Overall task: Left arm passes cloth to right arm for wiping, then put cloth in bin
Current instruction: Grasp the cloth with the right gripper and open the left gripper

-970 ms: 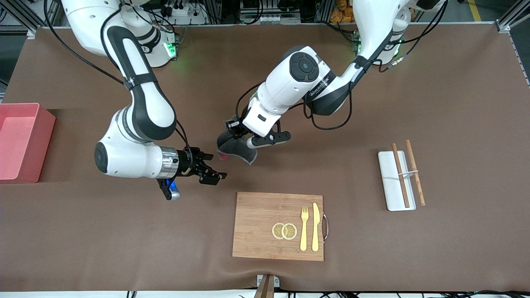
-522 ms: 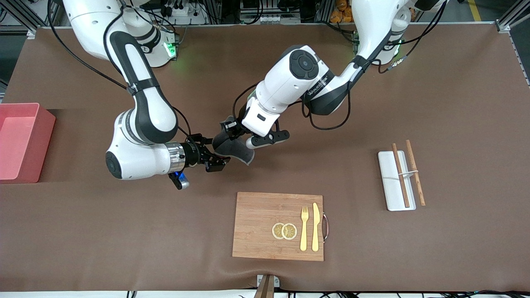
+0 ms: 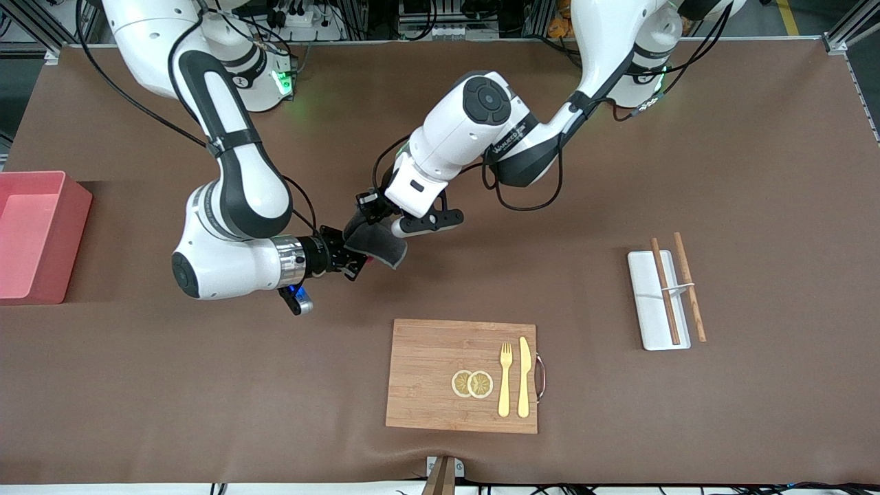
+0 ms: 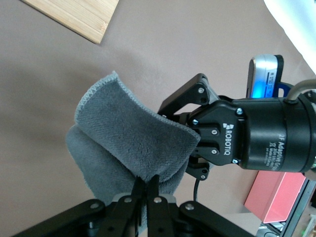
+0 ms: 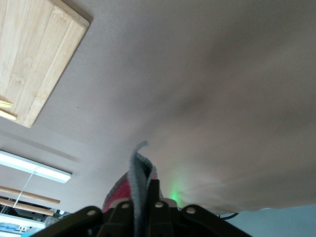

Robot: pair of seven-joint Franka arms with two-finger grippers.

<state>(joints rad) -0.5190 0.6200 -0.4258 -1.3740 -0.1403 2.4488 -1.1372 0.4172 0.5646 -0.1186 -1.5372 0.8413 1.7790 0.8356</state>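
The dark grey cloth (image 3: pixel 381 246) with a red-pink face hangs in the air over the brown table, between the cutting board and the robots' bases. My left gripper (image 3: pixel 361 218) is shut on its upper edge. My right gripper (image 3: pixel 354 261) is shut on the edge toward the right arm's end. In the left wrist view my left gripper (image 4: pixel 146 183) pinches the cloth (image 4: pixel 128 143), and the right gripper (image 4: pixel 185 133) grips its other edge. In the right wrist view my right gripper (image 5: pixel 144 190) clamps the folded cloth (image 5: pixel 140 163). The pink bin (image 3: pixel 34 234) stands at the right arm's end.
A wooden cutting board (image 3: pixel 462 375) with a fork, a knife and two lemon slices lies nearer the front camera than the grippers. A white tray (image 3: pixel 653 302) with wooden chopsticks lies toward the left arm's end.
My right gripper has moved from open beside the cloth onto it and has shut on its edge. The left arm has shifted a little toward the right arm's end, still holding the cloth.
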